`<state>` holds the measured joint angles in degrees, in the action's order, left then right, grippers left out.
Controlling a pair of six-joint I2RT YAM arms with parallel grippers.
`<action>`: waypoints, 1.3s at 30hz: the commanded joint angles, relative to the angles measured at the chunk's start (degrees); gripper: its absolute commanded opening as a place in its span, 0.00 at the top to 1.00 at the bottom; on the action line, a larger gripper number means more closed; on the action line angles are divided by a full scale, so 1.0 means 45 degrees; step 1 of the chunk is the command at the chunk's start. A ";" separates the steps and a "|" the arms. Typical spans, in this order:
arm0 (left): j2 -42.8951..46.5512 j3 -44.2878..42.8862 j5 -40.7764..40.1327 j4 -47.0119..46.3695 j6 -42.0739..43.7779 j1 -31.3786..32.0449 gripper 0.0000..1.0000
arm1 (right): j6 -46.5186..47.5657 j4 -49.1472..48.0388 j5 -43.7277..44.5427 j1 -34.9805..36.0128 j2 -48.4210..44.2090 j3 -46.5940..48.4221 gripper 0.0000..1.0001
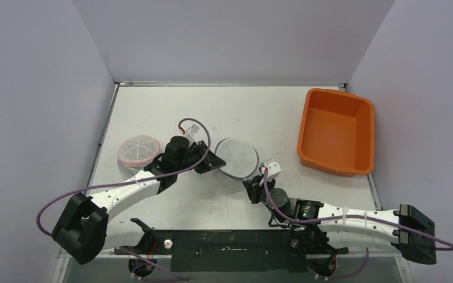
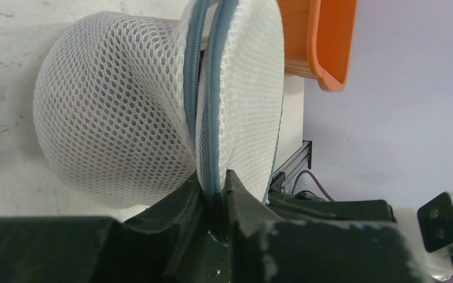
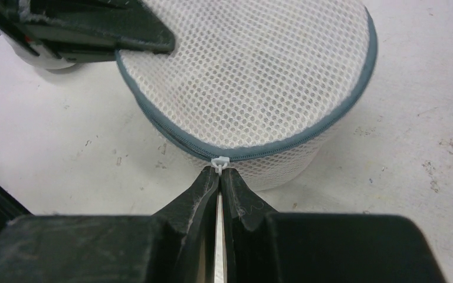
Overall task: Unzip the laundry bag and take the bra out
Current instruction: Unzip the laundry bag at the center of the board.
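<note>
The mesh laundry bag (image 1: pixel 236 156) stands mid-tabletop (image 1: pixel 153 106), its zipper partly open. The right hand (image 3: pixel 219 174), reaching low from the near edge, is pinched on the white zipper pull (image 3: pixel 220 161). The left hand (image 2: pixel 213 180), stretched in from the left side, is clamped on the bag's gray lid rim (image 2: pixel 207 118)

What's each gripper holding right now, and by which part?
The left gripper pinches the laundry bag by its grey zipper edge; the right gripper pinches the white zipper pull.

Resembled a robotics lab cell: enclosed by plain wall panels (image 1: pixel 224 35), floored with scuffed white table (image 1: pixel 259 112), fitted with black mounting rail (image 1: pixel 230 247).
</note>
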<state>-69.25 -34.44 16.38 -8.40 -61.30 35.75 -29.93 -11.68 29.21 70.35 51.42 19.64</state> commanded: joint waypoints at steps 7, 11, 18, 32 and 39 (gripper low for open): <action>-0.1511 -0.2376 0.0564 0.1754 0.1766 -0.0443 0.15 | 0.0031 -0.2130 -0.0377 0.0323 0.1540 0.0403 0.95; -0.0049 -0.1524 -0.0183 0.3829 0.1553 -0.0522 0.04 | 0.0221 -0.2625 -0.0824 0.0343 0.2254 0.0921 0.95; 0.3916 -0.0376 -0.1256 0.7070 0.1034 -0.0549 0.04 | 0.0660 -0.3472 -0.1614 0.0356 0.3409 0.1686 0.95; 0.3023 0.1382 -0.0965 0.1108 -0.2444 0.1025 0.01 | 0.0947 -0.3909 -0.3386 0.0421 0.4711 0.2484 0.95; 0.2904 0.1203 -0.2282 0.1123 -0.2472 0.1112 0.27 | 0.1007 -0.3504 -0.3220 0.0539 0.4141 0.2262 0.95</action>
<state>-56.97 -27.64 10.09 2.09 -71.70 40.93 -26.09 -25.71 15.40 72.12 72.36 28.60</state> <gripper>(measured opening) 0.827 0.062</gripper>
